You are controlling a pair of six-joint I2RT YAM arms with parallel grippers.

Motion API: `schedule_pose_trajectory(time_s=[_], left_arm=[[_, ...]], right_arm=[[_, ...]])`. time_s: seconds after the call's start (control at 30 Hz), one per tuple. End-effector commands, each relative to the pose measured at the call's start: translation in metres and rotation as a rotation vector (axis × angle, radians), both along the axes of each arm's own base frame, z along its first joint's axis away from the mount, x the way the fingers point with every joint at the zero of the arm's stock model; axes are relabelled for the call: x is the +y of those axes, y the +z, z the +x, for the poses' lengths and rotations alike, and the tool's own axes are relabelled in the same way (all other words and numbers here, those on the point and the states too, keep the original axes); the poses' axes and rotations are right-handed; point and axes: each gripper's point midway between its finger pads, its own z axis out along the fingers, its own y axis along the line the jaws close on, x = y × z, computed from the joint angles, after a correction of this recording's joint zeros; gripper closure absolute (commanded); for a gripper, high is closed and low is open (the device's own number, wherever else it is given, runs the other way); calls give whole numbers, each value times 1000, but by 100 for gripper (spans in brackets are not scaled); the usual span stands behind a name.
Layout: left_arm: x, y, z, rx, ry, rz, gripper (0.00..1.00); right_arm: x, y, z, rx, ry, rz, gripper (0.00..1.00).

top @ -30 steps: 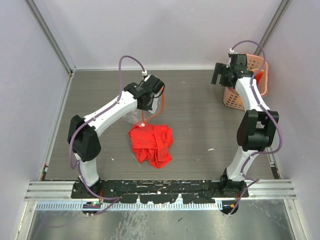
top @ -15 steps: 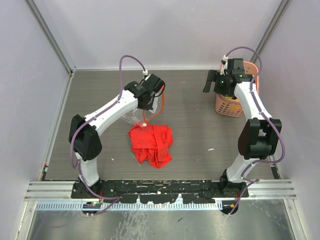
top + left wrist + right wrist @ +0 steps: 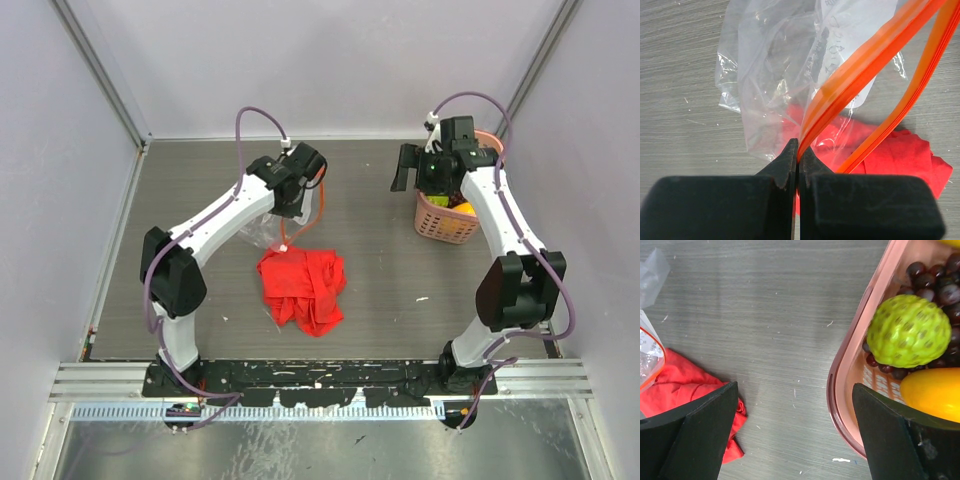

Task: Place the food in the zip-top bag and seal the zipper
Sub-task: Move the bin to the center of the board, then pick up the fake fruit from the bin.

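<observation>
While both arms reached out over the grey table [image 3: 200, 180], the left arm [image 3: 215, 225] bent in toward the middle and the right arm [image 3: 505, 215] stretched to the far right. Red cloth [image 3: 305, 288] lay crumpled near centre. Pink basket [image 3: 437, 228] stood at far right, just beside the right gripper [image 3: 794, 387]. That gripper's jaws stood wide apart with only bare table and the basket's near rim between them. One finger overlapped the basket wall in the wrist view, and contact could not be told.

Zip-top bag [image 3: 775, 75] hung crinkled below the left gripper [image 3: 798, 150], its lower part over the cloth's far edge and the table. The left jaws were pressed together on one lip of the orange zipper [image 3: 860, 65]; the other lip bowed away, leaving the mouth gaping.

The food sat in the basket, well apart from the bag: a yellow fruit [image 3: 932, 392], a bumpy green fruit [image 3: 910, 330] and a dark grape bunch [image 3: 930, 282] beneath them.
</observation>
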Motion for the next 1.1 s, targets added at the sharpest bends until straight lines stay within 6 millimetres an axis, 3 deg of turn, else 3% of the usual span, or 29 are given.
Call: schedule_pose_trajectory(time_s=[0.0,0.13,0.33,0.63,0.8,1.07], left_arm=[[3,9,4,1,33,-18,100],[0,7,4,21,37,-39,100],[0,6,5,41,38,-41,100],[0,7,5,61,21,-29,100],[2,4,6,61,24,-22,100],[6,7,6,48,25,-10,100]], right_arm=[[-13,60,9,-163,-24,-32,0],[-33,71,14,-195,-84,-56,0],[-88,81,20,-220,-238,-68,4],[-147,43,15,-88,-549,-181,6],[-147,25,19,-58,-582,-160,7],[-121,-15,35,18,-400,-89,7]])
